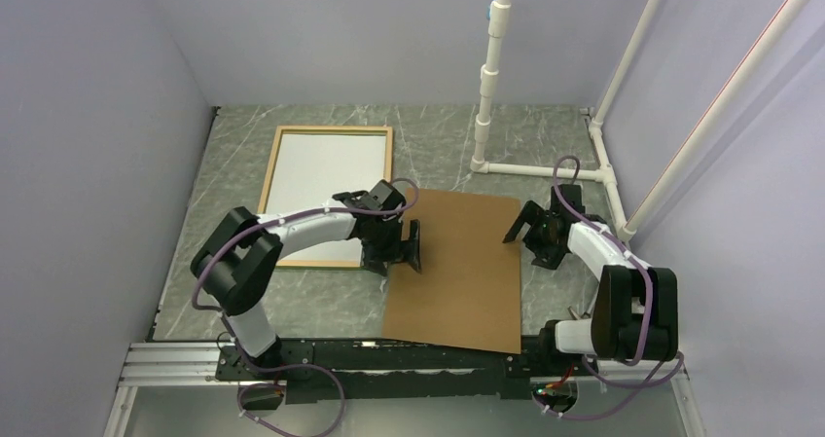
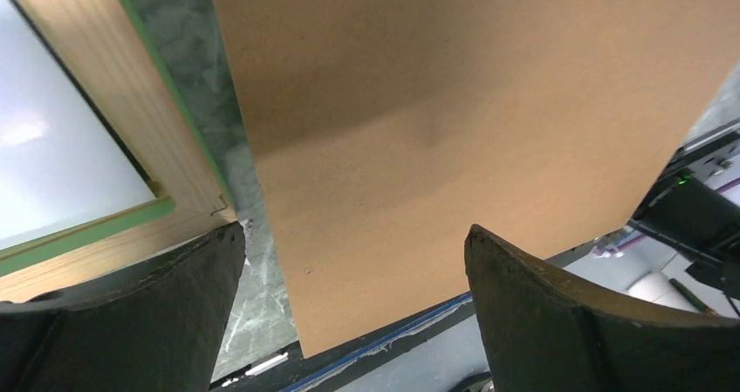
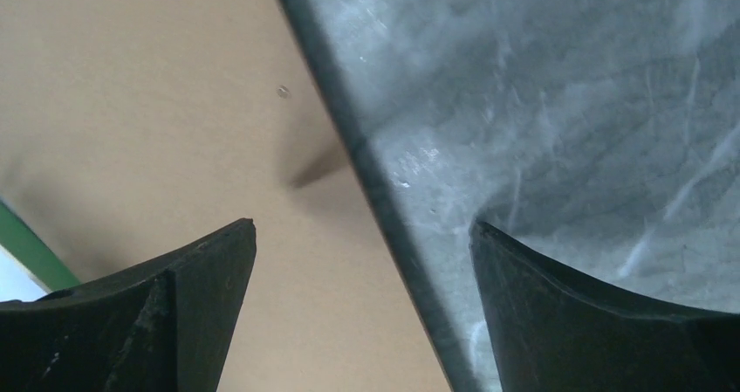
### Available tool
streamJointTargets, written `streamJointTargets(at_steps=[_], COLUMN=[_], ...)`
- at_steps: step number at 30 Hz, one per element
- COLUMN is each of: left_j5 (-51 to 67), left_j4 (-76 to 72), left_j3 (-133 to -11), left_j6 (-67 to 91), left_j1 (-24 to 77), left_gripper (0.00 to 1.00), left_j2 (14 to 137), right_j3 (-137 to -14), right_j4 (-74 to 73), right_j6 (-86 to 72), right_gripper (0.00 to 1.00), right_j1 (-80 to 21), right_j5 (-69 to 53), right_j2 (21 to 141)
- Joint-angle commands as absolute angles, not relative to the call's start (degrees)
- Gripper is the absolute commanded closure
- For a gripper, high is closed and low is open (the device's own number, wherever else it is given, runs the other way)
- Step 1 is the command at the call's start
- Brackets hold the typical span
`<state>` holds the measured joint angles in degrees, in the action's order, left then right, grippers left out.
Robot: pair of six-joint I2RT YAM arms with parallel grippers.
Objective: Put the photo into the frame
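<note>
1. The frame lies flat at the far left of the grey table, its light wood face up.
2. A white sheet fills it, which I take for the photo lying white back up; no print shows.
3. A brown board lies just right of the frame, mid-table.
4. The left gripper hangs over the board's left edge, by the frame's near right corner, with its fingers spread wide and nothing between them.
5. The right gripper straddles the board's right edge, one finger over board and one over table. It is also wide apart and empty.
</note>
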<state>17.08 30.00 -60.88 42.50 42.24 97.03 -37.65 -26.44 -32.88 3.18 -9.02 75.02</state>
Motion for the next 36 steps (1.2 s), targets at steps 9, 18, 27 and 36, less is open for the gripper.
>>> streamJointTargets(at_steps=[9, 18, 27, 36], left_j5=[17.9, 21.9, 27.3, 24.2], left_j4=[31.8, 24.4, 13.5, 17.8], left_j3=[-63.8, -63.4, -62.7, -66.3], left_j6=[41.6, 42.7, 46.1, 46.1], left_j1=[43.3, 43.7, 44.1, 44.8], left_gripper=[0.01, 0.01, 0.03, 0.03], left_j2=[104.1, 103.2, 97.1, 89.6], right_j3=[-34.6, -32.4, -32.7, -33.9], right_j4=[-23.1, -18.5, -18.9, -19.4], right_j6=[-31.2, -31.7, -30.9, -31.3], right_gripper=[0.06, 0.07, 0.07, 0.07], right_j1=[4.7, 4.7, 4.7, 4.6], right_j5=[-16.4, -28.0, -30.6, -34.1], right_j2=[79.6, 78.0, 73.9, 71.5])
